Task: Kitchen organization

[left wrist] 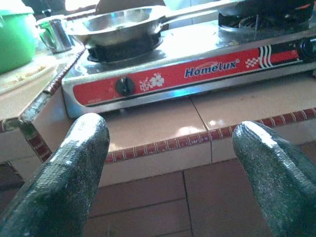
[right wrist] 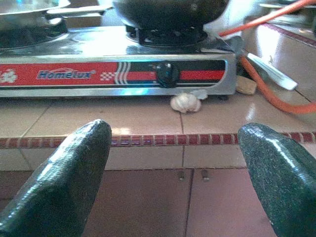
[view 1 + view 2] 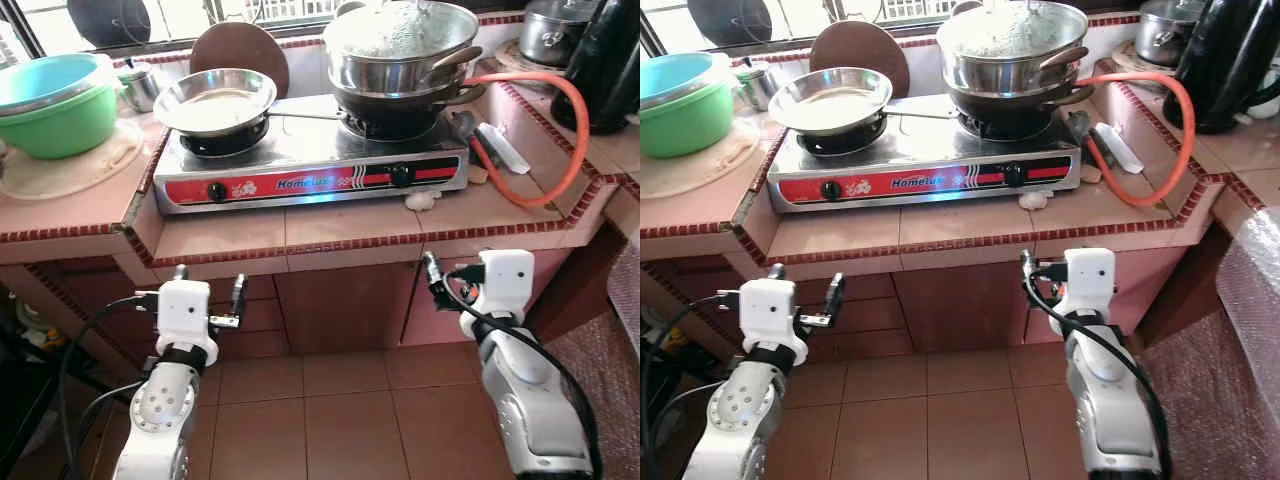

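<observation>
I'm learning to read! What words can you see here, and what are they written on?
"Homelux": in blue letters on the red front strip of the stove, between its two black knobs. It is sharpest in the wrist views.

The flower and checkered marks beside it are pictures, not words.

No other writing can be read on the pans, the bowls or the counter.

The left gripper and right gripper hang open below the counter edge.
</observation>
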You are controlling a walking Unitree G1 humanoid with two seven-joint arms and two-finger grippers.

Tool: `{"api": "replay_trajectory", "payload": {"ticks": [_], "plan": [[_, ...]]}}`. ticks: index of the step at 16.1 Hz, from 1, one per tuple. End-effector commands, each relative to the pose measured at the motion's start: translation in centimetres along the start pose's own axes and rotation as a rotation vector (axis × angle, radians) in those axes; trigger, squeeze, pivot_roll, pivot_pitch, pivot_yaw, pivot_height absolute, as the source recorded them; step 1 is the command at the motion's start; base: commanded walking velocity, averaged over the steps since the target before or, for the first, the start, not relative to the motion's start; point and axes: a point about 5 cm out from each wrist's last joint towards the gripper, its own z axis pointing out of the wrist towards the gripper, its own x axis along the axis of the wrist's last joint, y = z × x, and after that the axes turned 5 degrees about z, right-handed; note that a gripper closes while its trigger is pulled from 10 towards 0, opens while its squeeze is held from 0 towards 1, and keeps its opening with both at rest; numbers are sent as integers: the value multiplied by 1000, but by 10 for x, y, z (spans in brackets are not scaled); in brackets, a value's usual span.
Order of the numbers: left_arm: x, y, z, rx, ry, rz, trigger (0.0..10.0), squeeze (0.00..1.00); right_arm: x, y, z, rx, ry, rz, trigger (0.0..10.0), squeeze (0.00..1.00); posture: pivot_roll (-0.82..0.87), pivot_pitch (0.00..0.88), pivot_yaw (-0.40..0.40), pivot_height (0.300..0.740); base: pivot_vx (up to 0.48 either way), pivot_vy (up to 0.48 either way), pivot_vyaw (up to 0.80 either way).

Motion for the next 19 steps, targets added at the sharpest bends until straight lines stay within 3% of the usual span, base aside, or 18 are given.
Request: {"api": "replay_trajectory", "payload": {"ticks": [1, 7, 10, 15, 19], "plan": [[0, -2, -2, 7, -3, -2, 10000, 0, 2, -5, -1, 21, -4, 9, 10000, 0, -169, 50, 71, 740, 0, 0, 0], [0, -5, -5, 35, -19, -20, 10000, 0, 2, -15, -1, 56, -29, 9, 10000, 0, -161, 76, 58, 740, 0, 0, -733], [2, -5, -1, 20, -15, -16, 10000, 0, 3, -15, 1, 67, -30, 4, 10000, 0, -151, 73, 54, 740, 0, 0, -769], [-11, -3, -9, -2, -51, 5, 10000, 0, 4, -10, 6, 38, -21, -1, 10000, 0, -161, 46, 53, 740, 0, 0, -764], [-6, 1, 2, -15, -32, 11, 10000, 0, 5, -11, 8, 40, -9, -1, 10000, 0, -170, 47, 77, 740, 0, 0, -764]]}}
